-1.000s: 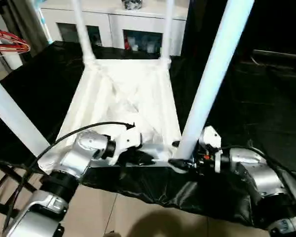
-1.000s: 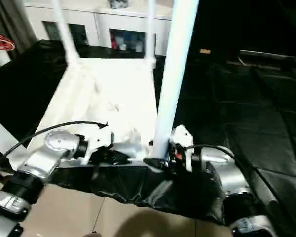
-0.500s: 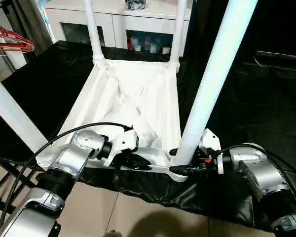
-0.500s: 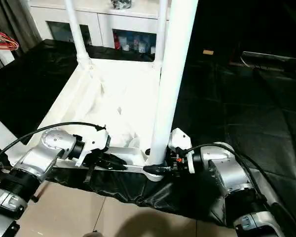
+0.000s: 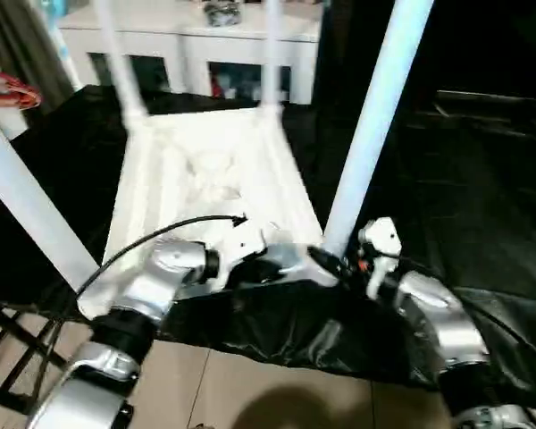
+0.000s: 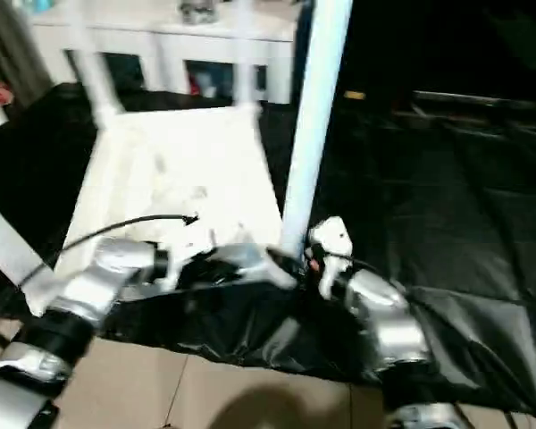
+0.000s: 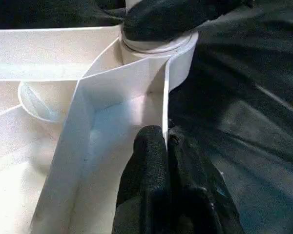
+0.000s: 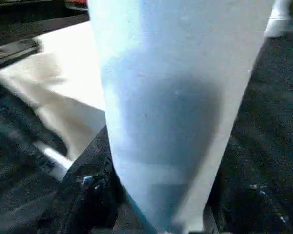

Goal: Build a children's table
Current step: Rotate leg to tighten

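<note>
white table (image 5: 210,165), black cloth (image 5: 482,206)

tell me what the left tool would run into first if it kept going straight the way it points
Most likely the corner socket holding the near right leg, where the right tool already grips; the left tool is pinched on the tabletop rim.

All four legs run off the top edge of both head views, so their far ends are unseen. The near right leg (image 8: 176,112) hides the right claw's fingertips behind its base. Motion blur smears the cabinet (image 5: 205,45) and whatever sits behind its glass doors beyond telling.
</note>
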### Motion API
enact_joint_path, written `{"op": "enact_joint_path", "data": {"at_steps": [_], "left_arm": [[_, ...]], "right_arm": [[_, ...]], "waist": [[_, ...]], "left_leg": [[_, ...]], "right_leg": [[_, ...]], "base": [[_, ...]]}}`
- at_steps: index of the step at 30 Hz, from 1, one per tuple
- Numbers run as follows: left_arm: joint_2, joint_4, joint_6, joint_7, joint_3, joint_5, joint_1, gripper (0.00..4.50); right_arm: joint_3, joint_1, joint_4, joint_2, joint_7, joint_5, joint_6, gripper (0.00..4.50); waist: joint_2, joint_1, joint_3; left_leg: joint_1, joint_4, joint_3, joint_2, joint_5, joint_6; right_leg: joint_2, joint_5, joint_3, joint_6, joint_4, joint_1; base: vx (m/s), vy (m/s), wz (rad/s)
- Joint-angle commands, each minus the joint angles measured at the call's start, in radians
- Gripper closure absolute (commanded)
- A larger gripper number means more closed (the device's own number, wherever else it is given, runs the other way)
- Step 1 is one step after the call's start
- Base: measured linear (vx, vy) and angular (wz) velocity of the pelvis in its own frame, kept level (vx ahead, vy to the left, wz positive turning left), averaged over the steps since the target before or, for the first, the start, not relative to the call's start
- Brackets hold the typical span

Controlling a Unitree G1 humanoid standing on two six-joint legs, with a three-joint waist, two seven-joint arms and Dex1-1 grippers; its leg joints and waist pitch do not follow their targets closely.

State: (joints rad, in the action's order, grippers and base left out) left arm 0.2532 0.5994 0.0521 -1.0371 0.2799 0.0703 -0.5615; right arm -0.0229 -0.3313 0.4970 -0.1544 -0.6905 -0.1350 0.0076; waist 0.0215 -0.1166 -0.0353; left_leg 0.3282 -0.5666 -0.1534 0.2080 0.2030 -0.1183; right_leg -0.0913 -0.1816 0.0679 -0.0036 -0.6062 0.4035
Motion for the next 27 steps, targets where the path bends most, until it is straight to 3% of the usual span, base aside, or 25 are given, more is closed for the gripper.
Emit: {"op": "enact_joint_path", "data": {"at_steps": [1, 4, 6, 8, 9, 11, 13, 16, 17, 20, 24, 25, 26, 27], "left_arm": [[-0.078, -0.036, -0.006, 0.071, 0.025, -0.006, -0.017, 4.50], [-0.128, -0.033, 0.006, 0.154, 0.022, 0.014, -0.019, 4.50], [-0.160, -0.012, 0.003, 0.212, 0.025, 0.036, -0.030, 4.50], [-0.165, -0.006, -0.004, 0.221, 0.029, 0.042, -0.033, 4.50], [-0.167, 0.000, -0.011, 0.231, 0.028, 0.046, -0.036, 4.50], [-0.164, 0.002, -0.016, 0.230, 0.027, 0.045, -0.036, 4.50], [-0.164, 0.000, -0.016, 0.233, 0.024, 0.047, -0.035, 4.50], [-0.151, -0.001, -0.037, 0.217, 0.026, 0.052, -0.030, 4.50], [-0.140, 0.005, -0.052, 0.203, 0.031, 0.053, -0.029, 4.50], [-0.132, 0.013, -0.066, 0.203, 0.032, 0.061, -0.030, 4.50], [-0.113, 0.028, -0.087, 0.183, 0.027, 0.061, -0.034, 4.50], [-0.110, 0.029, -0.091, 0.179, 0.026, 0.060, -0.034, 4.50], [-0.106, 0.031, -0.095, 0.175, 0.025, 0.060, -0.033, 4.50], [-0.099, 0.035, -0.107, 0.165, 0.029, 0.059, -0.032, 4.50]], "right_arm": [[-0.083, 0.011, 0.098, 0.097, 0.049, 0.021, 0.060, 2.47], [-0.082, -0.048, 0.193, 0.157, 0.231, 0.079, 0.055, 2.47], [-0.100, -0.077, 0.225, 0.179, 0.278, 0.123, 0.018, 1.93], [-0.091, -0.079, 0.221, 0.188, 0.272, 0.116, 0.013, 1.75], [-0.088, -0.070, 0.205, 0.180, 0.249, 0.113, 0.015, 1.63], [-0.089, -0.053, 0.176, 0.158, 0.216, 0.108, 0.016, 1.42], [-0.089, -0.049, 0.169, 0.152, 0.203, 0.108, 0.012, 1.27], [-0.086, -0.018, 0.113, 0.095, 0.144, 0.103, 0.007, 0.94], [-0.089, 0.002, 0.086, 0.037, 0.097, 0.102, -0.009, 0.88], [-0.083, 0.028, 0.047, -0.028, 0.032, 0.083, -0.013, 0.88], [-0.020, 0.087, -0.043, -0.172, -0.095, 0.026, -0.010, 0.88], [-0.004, 0.095, -0.055, -0.191, -0.112, 0.014, -0.008, 0.88], [0.014, 0.103, -0.066, -0.209, -0.132, -0.001, -0.004, 0.88], [0.039, 0.117, -0.082, -0.242, -0.163, -0.019, -0.004, 0.88]], "waist": [[0.002, -0.007, 0.041], [0.004, 0.010, 0.039], [0.002, 0.017, 0.039], [0.003, 0.017, 0.041], [-0.015, 0.019, 0.042], [-0.005, 0.014, 0.044], [-0.004, 0.011, 0.044], [-0.004, 0.007, 0.044], [-0.005, 0.004, 0.044], [-0.009, -0.006, 0.047], [-0.011, -0.027, 0.051], [-0.027, -0.028, 0.051], [-0.022, -0.029, 0.051], [-0.024, -0.029, 0.050]], "left_leg": [[0.018, 0.079, -0.004, 0.007, 0.271, 0.016], [0.016, 0.079, -0.002, 0.003, 0.291, 0.000], [0.017, 0.079, -0.001, 0.001, 0.308, 0.008], [0.016, 0.079, -0.003, 0.003, 0.304, 0.018], [0.019, 0.078, -0.005, 0.004, 0.292, 0.030], [0.022, 0.079, -0.005, 0.005, 0.260, 0.039], [0.024, 0.079, -0.006, 0.006, 0.249, 0.045], [0.023, 0.078, -0.007, 0.006, 0.256, 0.049], [0.023, 0.078, -0.007, 0.007, 0.253, 0.054], [0.025, 0.075, -0.008, 0.008, 0.211, 0.064], [0.027, 0.065, -0.013, 0.008, 0.164, 0.098], [0.028, 0.063, -0.014, 0.007, 0.144, 0.107], [0.027, 0.064, -0.015, 0.007, 0.142, 0.109], [0.027, 0.062, -0.015, 0.007, 0.140, 0.116]], "right_leg": [[-0.047, -0.422, -0.036, -0.127, 0.098, -0.048], [-0.046, -0.469, -0.032, -0.115, 0.102, -0.044], [-0.045, -0.497, -0.032, -0.100, 0.107, -0.042], [-0.044, -0.463, -0.034, -0.106, 0.107, -0.041], [-0.042, -0.428, -0.035, -0.113, 0.105, -0.043], [-0.043, -0.375, -0.036, -0.124, 0.099, -0.046], [-0.042, -0.340, -0.037, -0.135, 0.095, -0.049], [-0.043, -0.349, -0.037, -0.131, 0.097, -0.051], [-0.043, -0.349, -0.037, -0.129, 0.098, -0.051], [-0.041, -0.282, -0.037, -0.141, 0.093, -0.058], [-0.043, -0.214, -0.037, -0.160, 0.087, -0.060], [-0.043, -0.214, -0.037, -0.160, 0.082, -0.061], [-0.044, -0.218, -0.037, -0.161, 0.084, -0.060], [-0.043, -0.223, -0.036, -0.159, 0.086, -0.059]], "base": [[0.000, 0.000, 0.00], [0.000, 0.000, 0.00], [0.000, 0.000, 0.00], [0.000, 0.000, 0.00], [0.000, 0.000, 0.00], [0.000, 0.000, 0.00], [0.000, 0.000, 0.00], [0.000, 0.000, 0.00], [0.000, 0.000, 0.00], [0.000, 0.000, 0.00], [0.000, 0.000, 0.00], [0.000, 0.000, 0.00], [0.000, 0.000, 0.00], [0.000, 0.000, 0.00]]}}
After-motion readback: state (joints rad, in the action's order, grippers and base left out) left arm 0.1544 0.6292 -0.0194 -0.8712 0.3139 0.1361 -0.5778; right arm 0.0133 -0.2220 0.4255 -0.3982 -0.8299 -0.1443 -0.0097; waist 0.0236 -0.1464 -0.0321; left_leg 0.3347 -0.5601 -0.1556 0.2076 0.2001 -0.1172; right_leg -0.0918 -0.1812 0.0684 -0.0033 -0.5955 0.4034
